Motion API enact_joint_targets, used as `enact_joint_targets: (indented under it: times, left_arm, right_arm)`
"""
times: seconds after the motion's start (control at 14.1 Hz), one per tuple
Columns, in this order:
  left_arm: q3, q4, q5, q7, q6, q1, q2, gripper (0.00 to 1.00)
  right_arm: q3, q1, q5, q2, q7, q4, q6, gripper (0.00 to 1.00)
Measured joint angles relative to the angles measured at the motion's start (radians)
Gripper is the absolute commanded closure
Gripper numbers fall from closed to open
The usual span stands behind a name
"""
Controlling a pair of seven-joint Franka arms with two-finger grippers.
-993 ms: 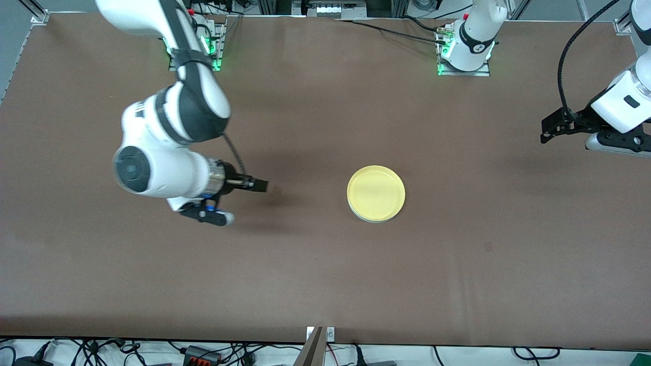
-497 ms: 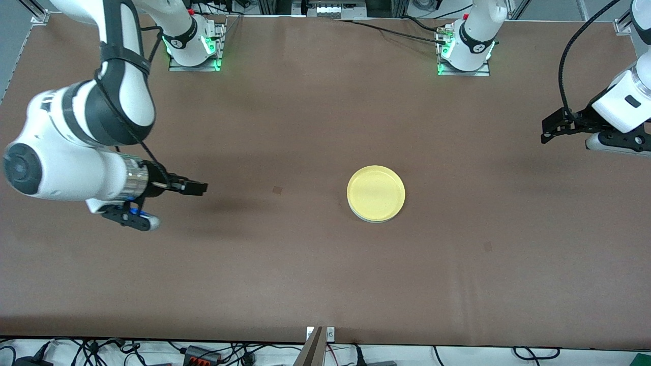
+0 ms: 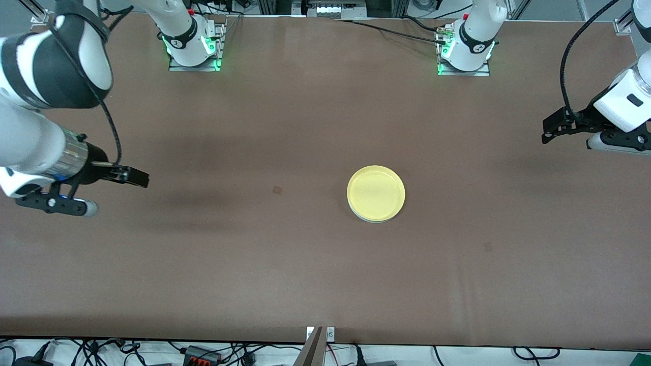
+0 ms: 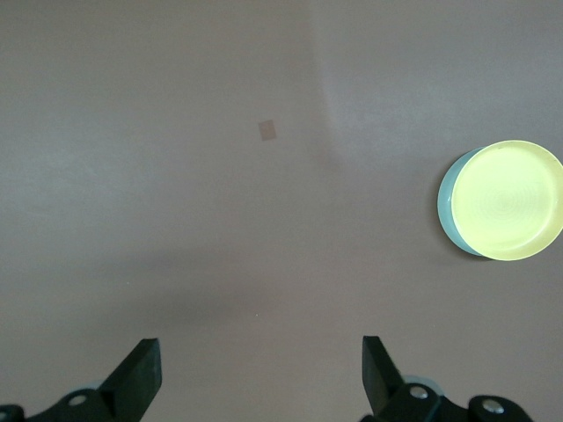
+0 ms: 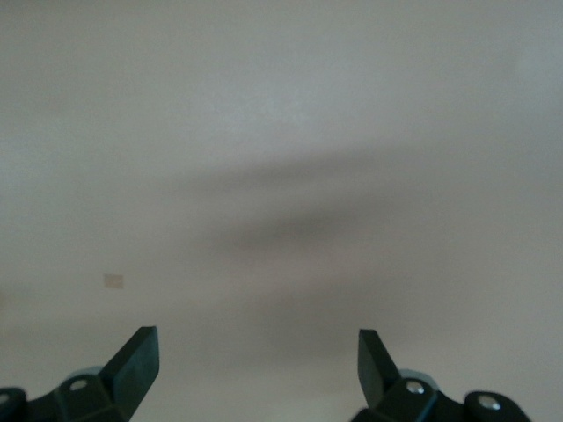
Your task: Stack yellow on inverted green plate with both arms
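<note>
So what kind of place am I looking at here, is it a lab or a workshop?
Most likely a robotics lab. Two arms are bolted to plates at the edge of a brown table, cables and power adapters trail along its near edge, and the only props are a yellow plate stacked on a green plate.

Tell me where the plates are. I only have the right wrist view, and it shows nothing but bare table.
Observer: The yellow plate sits on top of the green plate, near the middle of the table.
Operator: How much of the green one shows?
Observer: Only a thin edge, peeking out from under the yellow plate.
Operator: Where are the grippers?
Observer: Both hang open and empty: the left gripper over the left arm's end of the table, the right gripper over the right arm's end.
</note>
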Motion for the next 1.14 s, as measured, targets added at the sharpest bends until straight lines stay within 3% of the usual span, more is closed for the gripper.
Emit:
enact_joint_targets:
  times: [0.07, 0.21, 0.71, 1.14]
  left_arm:
    - [0.000, 0.000, 0.000, 0.000, 0.000, -0.002, 0.000, 0.00]
    - [0.000, 0.000, 0.000, 0.000, 0.000, -0.004, 0.000, 0.00]
    - [0.000, 0.001, 0.000, -0.001, 0.000, -0.005, 0.000, 0.00]
    - [0.000, 0.001, 0.000, -0.001, -0.010, -0.005, 0.000, 0.00]
  right_arm:
    - [0.069, -0.072, -0.035, -0.024, -0.030, -0.014, 0.011, 0.00]
    - [0.127, -0.162, -0.061, -0.064, -0.115, -0.047, 0.039, 0.00]
    - [0.134, -0.234, -0.099, -0.166, -0.264, -0.117, 0.044, 0.00]
    - [0.134, -0.249, -0.099, -0.256, -0.275, -0.235, 0.044, 0.00]
